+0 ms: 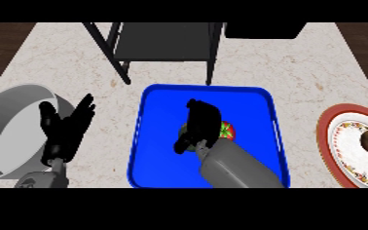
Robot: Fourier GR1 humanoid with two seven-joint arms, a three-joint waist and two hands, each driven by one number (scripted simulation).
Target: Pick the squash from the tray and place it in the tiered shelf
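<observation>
Left hand (66, 129) sits open at 9 o'clock, fingers up, in front of a grey bowl (22, 122). Pale speckled counter (302, 73) all around. Blue tray (155, 126) dead center, right hand (201, 124) curled over the squash (227, 129) in it. Dark tiered shelf (169, 41) at 12 o'clock, red-rimmed plate (338, 146) at 3.

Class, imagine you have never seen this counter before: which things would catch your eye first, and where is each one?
The bright blue tray in the middle of the counter stands out first, with the right hand curled down over a red and green item in it. Behind the tray stands the dark tiered shelf. At the right edge lies a red-rimmed plate, and at the left the left hand rests open beside a grey bowl.
</observation>
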